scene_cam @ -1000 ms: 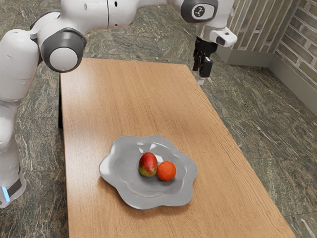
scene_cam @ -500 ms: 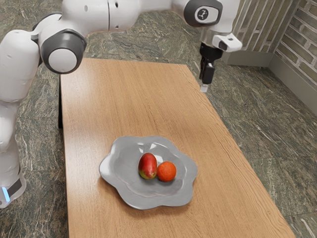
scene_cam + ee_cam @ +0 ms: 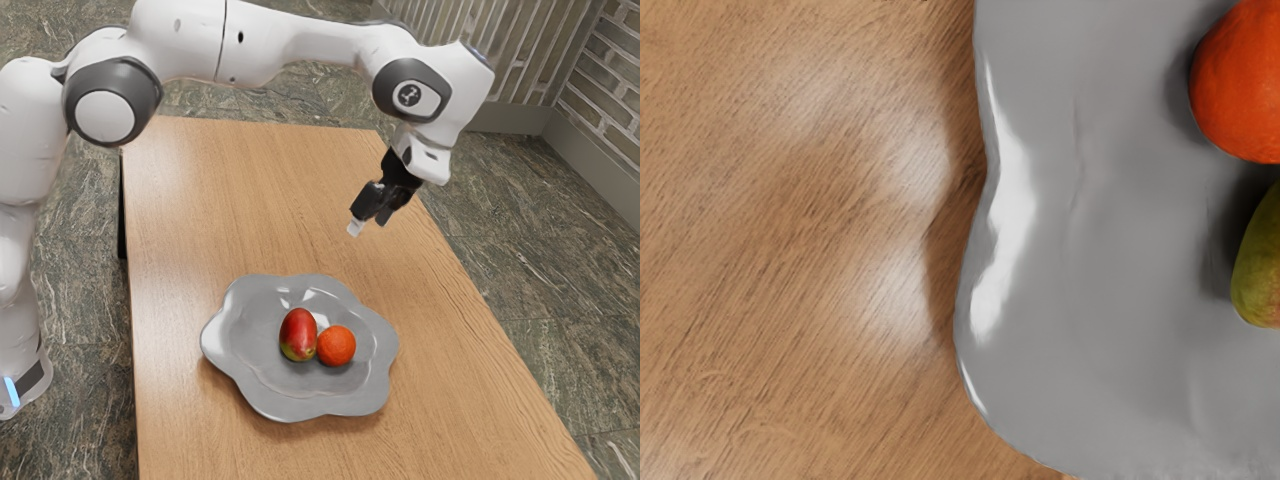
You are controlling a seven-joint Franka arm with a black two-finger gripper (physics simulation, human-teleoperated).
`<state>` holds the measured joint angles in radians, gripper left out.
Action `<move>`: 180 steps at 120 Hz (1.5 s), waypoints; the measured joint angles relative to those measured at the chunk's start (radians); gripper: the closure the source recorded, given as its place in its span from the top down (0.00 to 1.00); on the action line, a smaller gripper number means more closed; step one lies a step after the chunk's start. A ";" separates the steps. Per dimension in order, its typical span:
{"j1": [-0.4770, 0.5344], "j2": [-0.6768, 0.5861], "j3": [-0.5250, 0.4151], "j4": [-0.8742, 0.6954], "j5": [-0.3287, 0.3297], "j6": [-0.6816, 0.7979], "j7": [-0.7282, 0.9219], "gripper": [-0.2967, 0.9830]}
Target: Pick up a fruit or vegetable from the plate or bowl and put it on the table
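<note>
Hovering empty near the plate (image 3: pixel 240 375) bearing mango (image 3: pixel 298 334) and orange (image 3: pixel 337 346), the gripper (image 3: pixel 368 226) presents an indeterminable jaw opening.

And here's the plate (image 3: pixel 240 368), down on the counter (image 3: pixel 240 200), with two fruits in it: the mango (image 3: pixel 298 335) to the exterior view's left, the orange (image 3: pixel 336 346) close beside it to the right! Floor (image 3: pixel 530 250) either side of the counter, and over at the exterior view's upper right, the wall (image 3: pixel 612 100).

Orange fruit (image 3: pixel 1245 85) and mango (image 3: pixel 1262 265) (both cropped) on grey plate (image 3: pixel 1120 330).
</note>
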<state>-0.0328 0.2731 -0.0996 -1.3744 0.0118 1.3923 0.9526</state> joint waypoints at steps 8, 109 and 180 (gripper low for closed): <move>0.000 -0.015 -0.019 -0.044 -0.001 0.023 0.062 0.77; -0.001 -0.098 -0.052 -0.318 -0.041 0.194 0.456 0.77; 0.059 -0.274 -0.165 -0.483 -0.051 0.266 0.534 0.77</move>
<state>0.0264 -0.0014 -0.2644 -1.8576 -0.0389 1.6585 1.4862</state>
